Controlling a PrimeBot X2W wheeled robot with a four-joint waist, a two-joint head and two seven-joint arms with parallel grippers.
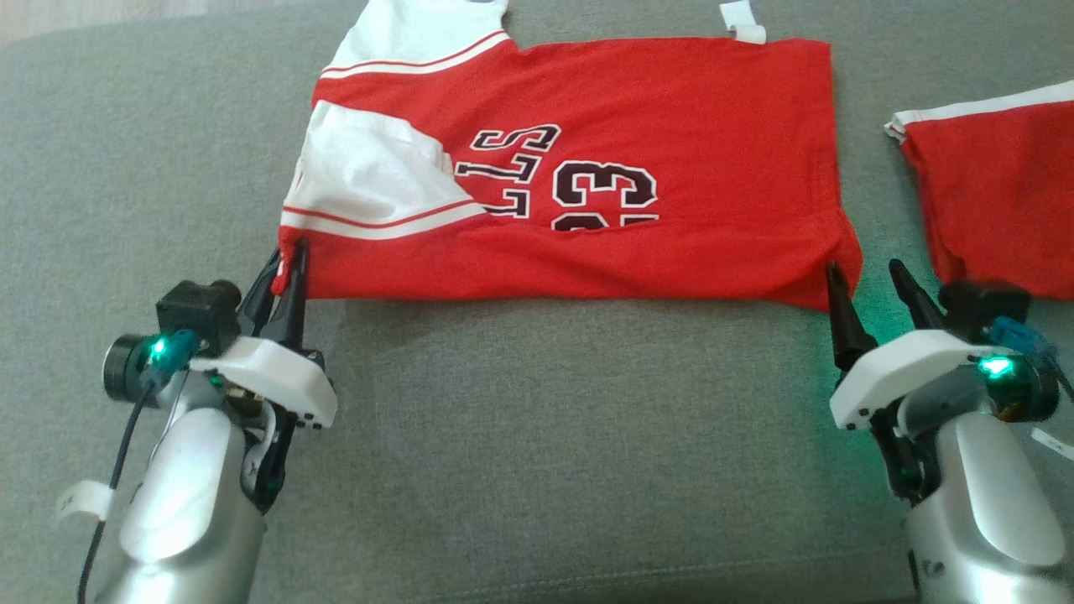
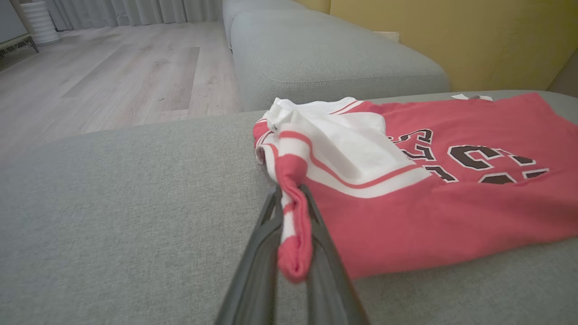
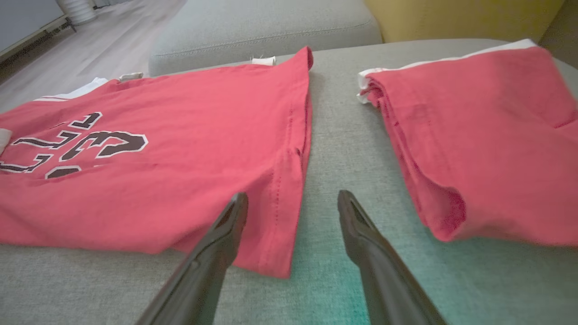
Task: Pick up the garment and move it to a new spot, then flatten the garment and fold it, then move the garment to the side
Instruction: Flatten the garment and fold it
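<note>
1. The garment [image 1: 587, 168], a red jersey with white sleeves, lies partly folded and flat on the grey cushion [image 1: 545, 436], print up.
2. The left gripper [image 1: 289, 256] pinches its near left corner, cloth bunched between narrow jaws, likely to carry a fold.
3. The right gripper [image 1: 864, 273] stands wide astride the near right corner, apparently poised to close for a matching hold.
4. A second red piece [image 1: 998, 193] lies apart on the right.

Red-and-white jersey [image 1: 587, 201], folded, flat on grey cushion, near-left corner lifted
</note>
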